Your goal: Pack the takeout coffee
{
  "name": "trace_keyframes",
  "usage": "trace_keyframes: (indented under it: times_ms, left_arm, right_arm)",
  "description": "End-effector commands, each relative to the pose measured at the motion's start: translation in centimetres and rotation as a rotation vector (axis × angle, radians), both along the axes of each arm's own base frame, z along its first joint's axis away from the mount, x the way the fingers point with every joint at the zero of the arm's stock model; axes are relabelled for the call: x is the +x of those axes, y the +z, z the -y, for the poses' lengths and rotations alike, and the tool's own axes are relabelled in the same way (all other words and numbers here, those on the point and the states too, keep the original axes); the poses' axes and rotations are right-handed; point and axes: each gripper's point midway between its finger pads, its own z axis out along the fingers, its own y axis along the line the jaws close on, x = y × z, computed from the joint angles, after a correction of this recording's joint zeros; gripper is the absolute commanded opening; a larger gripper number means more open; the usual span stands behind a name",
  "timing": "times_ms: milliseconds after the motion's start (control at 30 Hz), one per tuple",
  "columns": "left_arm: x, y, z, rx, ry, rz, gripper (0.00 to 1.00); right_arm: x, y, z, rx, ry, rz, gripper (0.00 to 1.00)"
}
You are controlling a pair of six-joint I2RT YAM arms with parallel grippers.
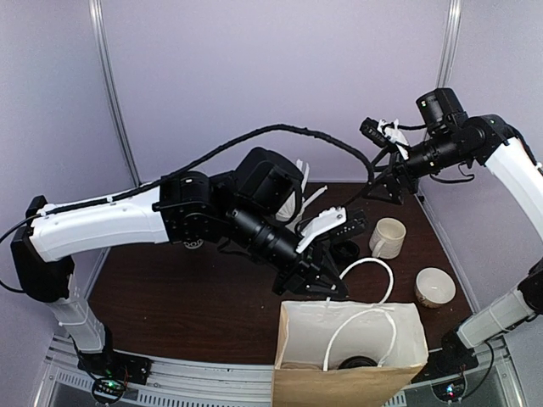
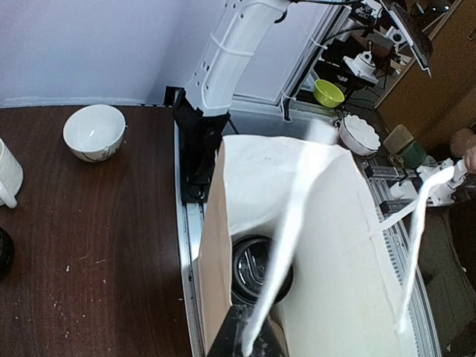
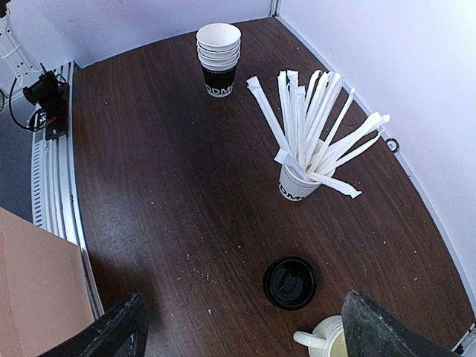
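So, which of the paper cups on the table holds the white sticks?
The lone cup nearest the wall. The stack farther left is empty on top; the third shows only a black lid.

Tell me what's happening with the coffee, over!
Left gripper shut on white handle of brown paper bag. Right gripper open, empty. Round black-lidded cup inside bag. Nothing blocking seen.

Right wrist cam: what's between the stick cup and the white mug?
A round black lid on the table, nearer the white mug than the stick cup; right wrist view shows it.
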Motion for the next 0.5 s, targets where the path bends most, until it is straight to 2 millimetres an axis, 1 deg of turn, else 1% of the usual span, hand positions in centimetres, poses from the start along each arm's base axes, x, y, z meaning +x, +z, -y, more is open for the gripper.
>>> trace_keyframes:
  times_ms: [0, 100, 233, 333, 467]
  left_arm:
    - [0.6, 3.4, -0.6, -0.076, 0.013, 0.073, 0.00]
    - [1.8, 3.8, -1.6, -0.054, 0.045, 0.128, 0.00]
    - [4.5, 3.7, -3.0, -0.035, 0.110, 0.145, 0.00]
    - [6.5, 3.2, -3.9, -0.023, 0.155, 0.154, 0.00]
    - [8.6, 2.3, -4.8, -0.010, 0.198, 0.155, 0.00]
  right_arm:
    - [0.7, -0.2, 0.0, 0.008, -0.011, 0.005, 0.93]
    - [0.7, -0.2, -0.1, 0.011, -0.010, 0.003, 0.93]
    - [0.9, -0.4, -0.1, 0.009, -0.011, -0.001, 0.93]
    - [0.9, -0.5, -0.1, 0.007, -0.011, -0.005, 0.93]
    - [0.8, -0.5, 0.0, 0.004, -0.015, -0.002, 0.93]
